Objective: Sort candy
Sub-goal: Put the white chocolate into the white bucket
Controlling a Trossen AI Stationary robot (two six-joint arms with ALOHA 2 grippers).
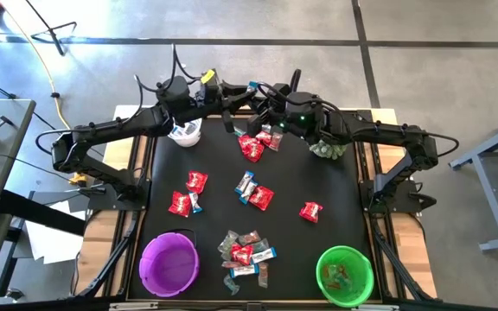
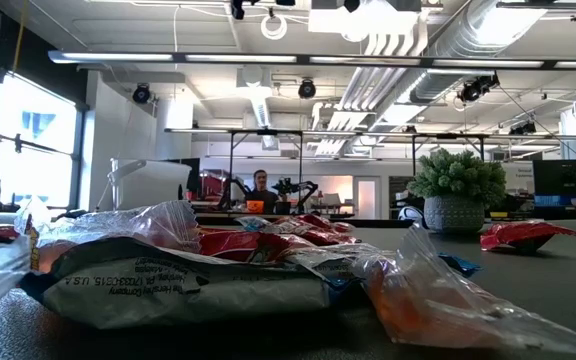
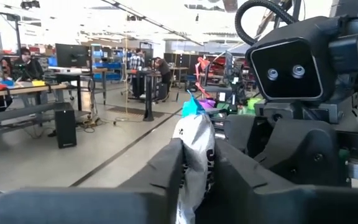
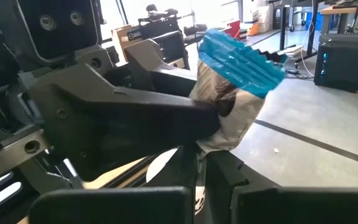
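Overhead, both fingers (image 3: 194, 171) pinch one candy (image 3: 194, 146) (plant (image 1: 328, 149) beside, bowl (image 1: 184, 133) beneath).

You get even overhead light on the black tabletop (image 1: 335, 199), with only faint shadows. In the low view, ceiling strip lights (image 2: 268, 58) and a bright window (image 2: 28, 140) glare, and the nearest candy (image 2: 198, 270) is soft and out of focus. Both wrist views blur close up; the left one's background looks washed out.
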